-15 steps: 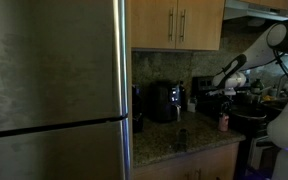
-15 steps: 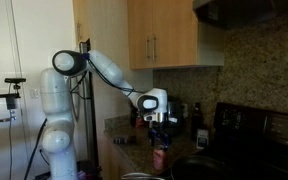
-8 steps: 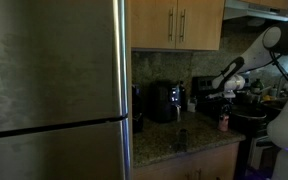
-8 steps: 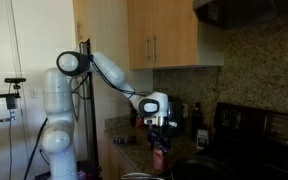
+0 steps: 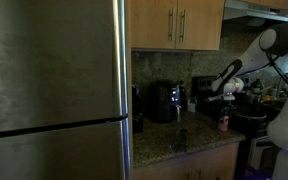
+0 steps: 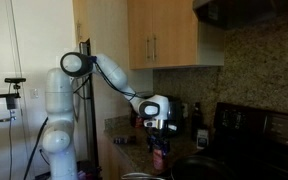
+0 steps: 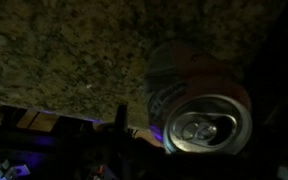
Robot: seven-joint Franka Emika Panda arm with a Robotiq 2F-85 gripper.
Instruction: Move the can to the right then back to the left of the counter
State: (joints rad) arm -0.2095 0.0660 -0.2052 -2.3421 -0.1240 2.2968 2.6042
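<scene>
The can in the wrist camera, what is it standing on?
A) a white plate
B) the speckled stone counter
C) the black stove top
B: in the wrist view the can stands upright with the speckled stone counter under it.

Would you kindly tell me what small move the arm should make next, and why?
Probably lower the gripper straight down around the can. In an exterior view it appears to hang just above the can, which stands upright on the counter, seemingly not yet gripped. The wrist view shows the can's top off-centre, so a slight sideways correction may help.
</scene>
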